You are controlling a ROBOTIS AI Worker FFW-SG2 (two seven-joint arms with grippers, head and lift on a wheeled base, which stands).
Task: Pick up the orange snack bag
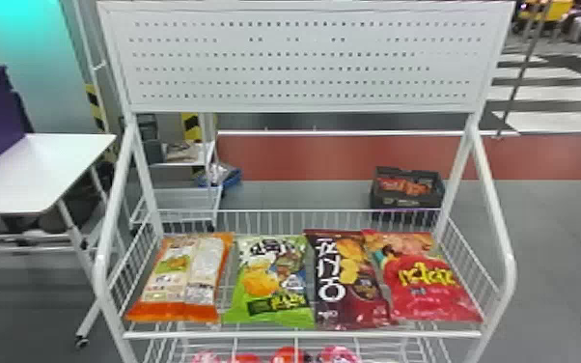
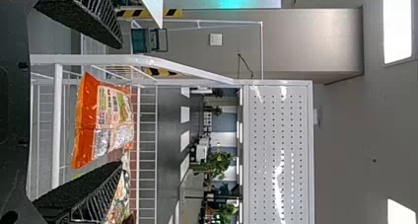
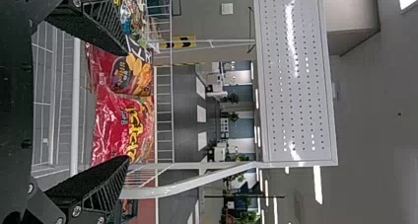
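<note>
Left gripper [image 2: 121,104] and right gripper [image 3: 128,105] have empty, wide-open jaws; the wire basket [image 1: 304,334] holds the orange snack bag [image 1: 173,285].

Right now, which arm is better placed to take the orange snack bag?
Left, I'd judge. The orange snack bag lies leftmost in the rack, with the left gripper open and facing it; the right gripper faces the red bag, rightmost.

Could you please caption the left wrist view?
Open black left gripper facing an orange and cream plastic snack bag in a white wire rack.
</note>
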